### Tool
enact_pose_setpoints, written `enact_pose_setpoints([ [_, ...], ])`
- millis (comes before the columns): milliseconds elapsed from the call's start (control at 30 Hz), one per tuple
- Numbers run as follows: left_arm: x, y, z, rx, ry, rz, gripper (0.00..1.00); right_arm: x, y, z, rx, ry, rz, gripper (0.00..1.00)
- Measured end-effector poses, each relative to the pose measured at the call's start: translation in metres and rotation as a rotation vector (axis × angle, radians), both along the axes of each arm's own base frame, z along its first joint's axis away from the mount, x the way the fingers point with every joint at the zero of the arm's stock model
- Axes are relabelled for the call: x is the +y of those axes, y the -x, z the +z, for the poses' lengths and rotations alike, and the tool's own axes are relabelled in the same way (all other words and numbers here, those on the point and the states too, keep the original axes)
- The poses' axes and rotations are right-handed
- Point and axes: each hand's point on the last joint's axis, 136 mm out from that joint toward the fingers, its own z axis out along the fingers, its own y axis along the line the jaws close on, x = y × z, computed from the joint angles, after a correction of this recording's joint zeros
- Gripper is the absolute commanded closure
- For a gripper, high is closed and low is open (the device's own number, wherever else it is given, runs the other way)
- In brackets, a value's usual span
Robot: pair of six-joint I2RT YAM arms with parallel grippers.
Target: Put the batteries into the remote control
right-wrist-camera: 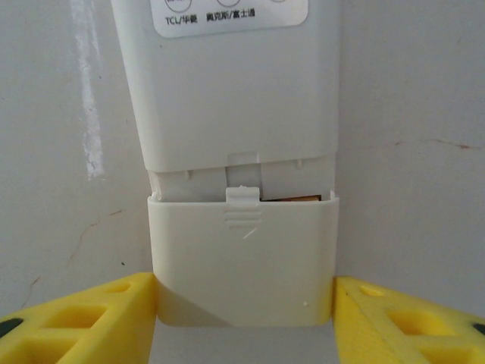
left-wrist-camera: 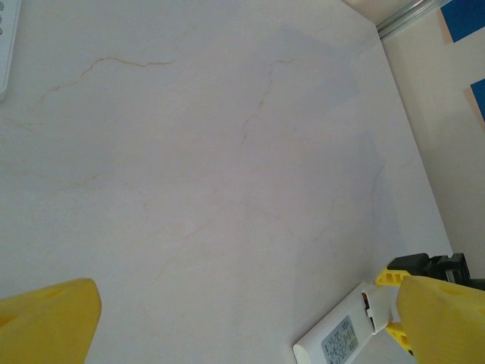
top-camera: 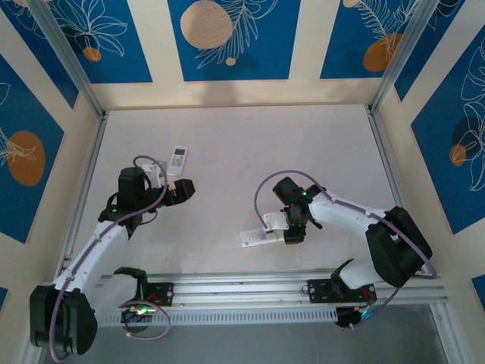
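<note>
Right claw [right-wrist-camera: 244,303] pinches remote [right-wrist-camera: 227,98] battery cover [right-wrist-camera: 242,258]; gold-orange sliver [right-wrist-camera: 292,199] inside compartment [right-wrist-camera: 189,182].

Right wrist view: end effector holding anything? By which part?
Yes. The right end effector clamps the remote by its partly slid battery cover, a yellow finger on each side edge.
</note>
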Motion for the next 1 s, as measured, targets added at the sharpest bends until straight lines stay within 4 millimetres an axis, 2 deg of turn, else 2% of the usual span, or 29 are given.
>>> enact_pose_setpoints([
  [800, 0.0001, 0.0002, -0.0013, 0.001, 0.0, 0.0, 0.0, 0.0078, 0.003, -0.0047, 0.009, 0.003, 0.03, 0.4],
  [1000, 0.0001, 0.0006, -0.0023, 0.003, -0.001, 0.0, 0.0, 0.0091, 0.0042, -0.0067, 0.018, 0.008, 0.03, 0.36],
])
